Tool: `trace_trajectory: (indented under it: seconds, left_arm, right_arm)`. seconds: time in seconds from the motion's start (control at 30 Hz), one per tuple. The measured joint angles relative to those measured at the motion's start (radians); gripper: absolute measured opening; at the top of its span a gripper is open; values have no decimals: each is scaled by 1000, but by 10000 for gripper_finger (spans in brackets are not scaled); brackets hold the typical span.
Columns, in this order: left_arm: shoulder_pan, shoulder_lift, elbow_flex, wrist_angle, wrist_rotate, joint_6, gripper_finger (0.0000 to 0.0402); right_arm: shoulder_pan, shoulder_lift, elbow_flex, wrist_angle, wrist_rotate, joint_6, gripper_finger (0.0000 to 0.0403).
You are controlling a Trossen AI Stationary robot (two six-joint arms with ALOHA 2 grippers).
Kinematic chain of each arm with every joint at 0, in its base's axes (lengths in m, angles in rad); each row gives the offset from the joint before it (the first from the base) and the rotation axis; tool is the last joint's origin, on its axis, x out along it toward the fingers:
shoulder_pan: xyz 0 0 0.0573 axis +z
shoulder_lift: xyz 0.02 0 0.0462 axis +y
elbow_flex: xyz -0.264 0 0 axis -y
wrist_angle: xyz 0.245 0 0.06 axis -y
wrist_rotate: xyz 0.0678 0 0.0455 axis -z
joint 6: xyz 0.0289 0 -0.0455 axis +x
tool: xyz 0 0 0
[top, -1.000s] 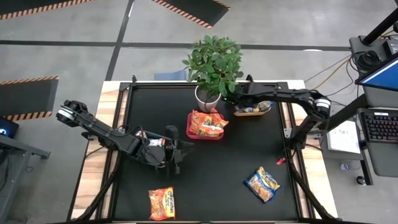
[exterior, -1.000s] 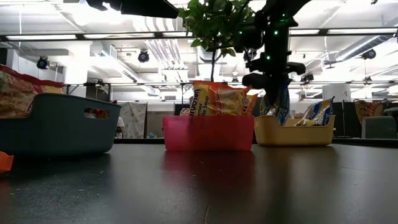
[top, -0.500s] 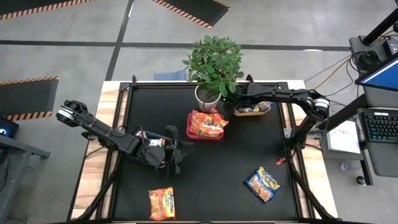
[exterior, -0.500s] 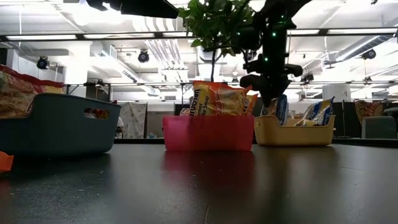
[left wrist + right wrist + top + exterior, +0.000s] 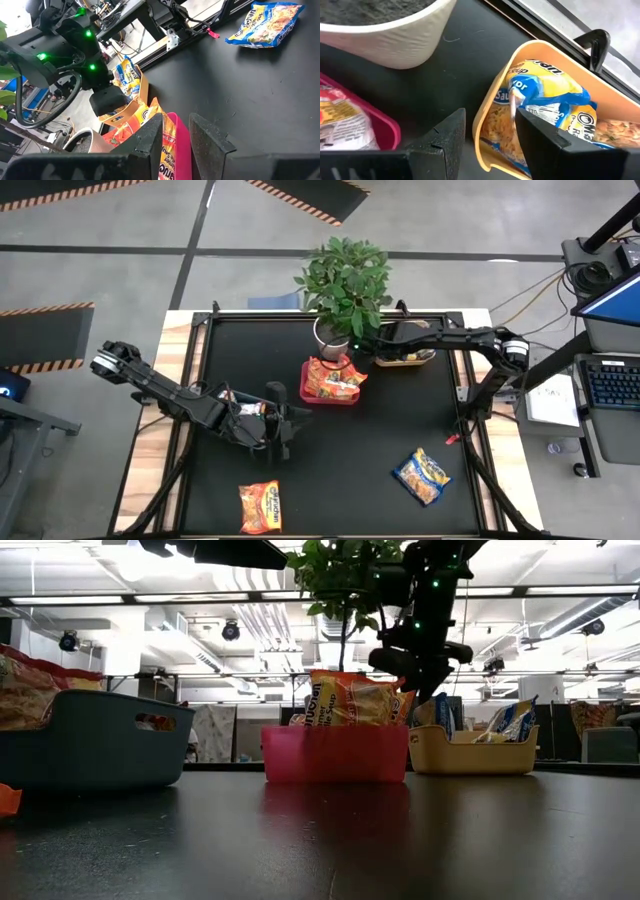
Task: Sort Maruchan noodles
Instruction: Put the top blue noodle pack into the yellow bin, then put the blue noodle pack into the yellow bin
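Both fingers of the right gripper [image 5: 487, 142] stand parted, empty, above the orange bin [image 5: 492, 107].

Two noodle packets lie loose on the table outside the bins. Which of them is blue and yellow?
The blue-and-yellow packet near the table's front right. The other loose one, the orange packet, lies at the front left. Both lie flat on the black table.

1. The bench [image 5: 330, 450] has a matt black top that throws soft reflections at low level, with pale wood edges.
2. Noodle packets [image 5: 422, 476] are crinkly, glossy printed plastic.
3. The red bin [image 5: 335, 753] is translucent smooth plastic; the yellow bin [image 5: 492, 107] is opaque, smooth plastic.
4. The plant pot [image 5: 390, 37] looks matt white, faintly speckled.
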Motion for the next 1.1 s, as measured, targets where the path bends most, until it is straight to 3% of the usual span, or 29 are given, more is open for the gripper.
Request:
trace_trajectory:
  seconds: [0.3, 0.57, 0.83, 1.1]
  left_arm:
    - [0, 0, 0, 2, 0, -1, 80]
    - [0, 0, 0, 2, 0, -13, 80]
    - [0, 0, 0, 3, 0, -21, 80]
    - [0, 0, 0, 8, 0, -35, 80]
  right_arm:
    - [37, -80, 0, -10, -1, 18, 153]
    - [218, -182, 0, -15, -21, 104, 157]
    - [439, -184, 0, -14, -310, 230, 136]
    - [684, -116, -46, -22, -532, 509, 92]
